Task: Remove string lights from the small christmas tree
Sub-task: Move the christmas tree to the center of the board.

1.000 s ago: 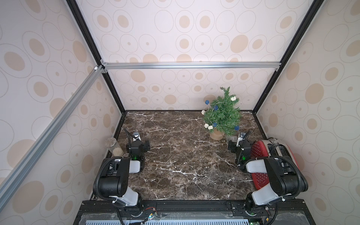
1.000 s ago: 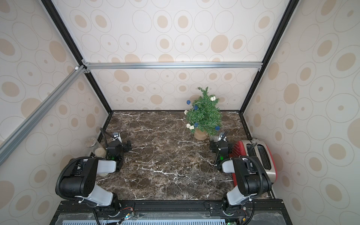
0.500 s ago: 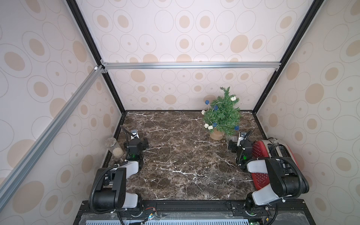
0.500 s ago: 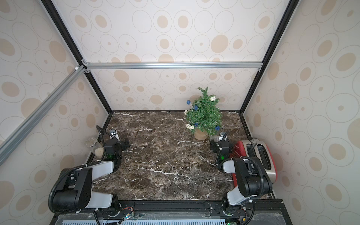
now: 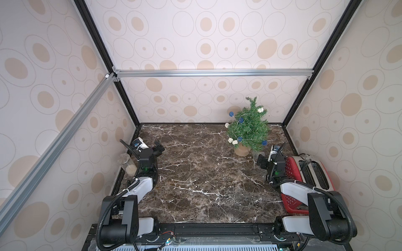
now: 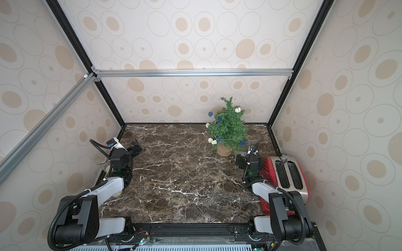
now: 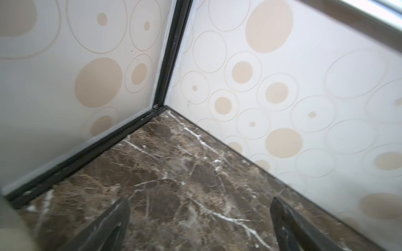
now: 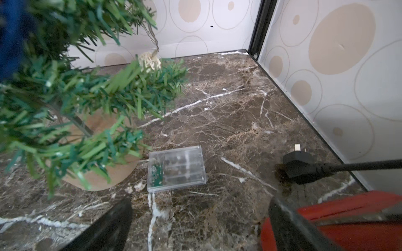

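left gripper [image 7: 199,201]: 2 fingers [image 7: 113,219] spread wide with nothing between them, bare marble tabletop [image 5: 195,178] under the tips, enclosure corner [image 7: 159,106] ahead; right gripper [image 8: 200,203]: 2 fingers [image 8: 108,223] also spread wide, empty, touching nothing; just ahead of the right tips, 1 clear battery box [image 8: 176,168] lies flat on the marble, a thin wire running from it toward the pot; beyond the box and off to the left-arm side, 1 small christmas tree [image 5: 250,128] stands upright in 1 tan pot [image 5: 241,150], its lowest branches near the right fingers but apart from them; string lights [image 5: 235,142] are wound around the tree, no part of them held; balls counted in both top views: 4 dark blue, 4 cream; the right wrist view shows 1 cream ball [image 8: 150,62] hanging on a branch at the tree's far side, can't tell if it's one of those 4; outboard of the right fingers, 1 red toaster [image 5: 309,173] sits just beside the arm, and 1 black plug [image 8: 301,165] with its cord lies on the marble ahead of it; the tree is well apart from the left fingers, across the table; just beside the left forearm on its outer side, 1 clear jar [image 5: 127,163] with a grey lid, pale stuff in the bottom
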You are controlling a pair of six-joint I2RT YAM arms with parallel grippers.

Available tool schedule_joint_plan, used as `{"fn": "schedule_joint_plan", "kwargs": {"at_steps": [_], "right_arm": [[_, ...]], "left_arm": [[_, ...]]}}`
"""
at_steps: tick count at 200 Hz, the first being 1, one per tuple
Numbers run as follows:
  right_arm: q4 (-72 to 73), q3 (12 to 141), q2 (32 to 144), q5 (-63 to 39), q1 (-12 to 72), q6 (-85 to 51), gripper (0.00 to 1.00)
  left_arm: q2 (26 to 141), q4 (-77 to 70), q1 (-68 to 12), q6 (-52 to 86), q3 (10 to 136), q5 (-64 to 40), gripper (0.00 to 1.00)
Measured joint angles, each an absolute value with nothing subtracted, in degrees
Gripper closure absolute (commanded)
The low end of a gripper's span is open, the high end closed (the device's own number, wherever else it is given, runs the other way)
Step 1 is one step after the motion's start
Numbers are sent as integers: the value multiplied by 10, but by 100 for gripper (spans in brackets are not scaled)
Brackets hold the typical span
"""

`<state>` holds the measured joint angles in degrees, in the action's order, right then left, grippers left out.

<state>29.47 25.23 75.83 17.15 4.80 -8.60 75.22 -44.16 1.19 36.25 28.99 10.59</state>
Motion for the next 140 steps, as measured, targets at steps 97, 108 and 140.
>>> {"fn": "schedule_joint_plan", "kwargs": {"at_steps": [97, 108, 140], "right_arm": [[215, 317, 802, 107, 28, -88, 1], [212, 305, 769, 127, 30, -102, 1], [173, 321, 673, 194, 29, -204, 0]], "left_arm": [[693, -364, 32, 569, 322, 26, 1], [687, -344, 32, 561, 342, 15, 1], [673, -307, 31, 548, 377, -7, 1]]}}
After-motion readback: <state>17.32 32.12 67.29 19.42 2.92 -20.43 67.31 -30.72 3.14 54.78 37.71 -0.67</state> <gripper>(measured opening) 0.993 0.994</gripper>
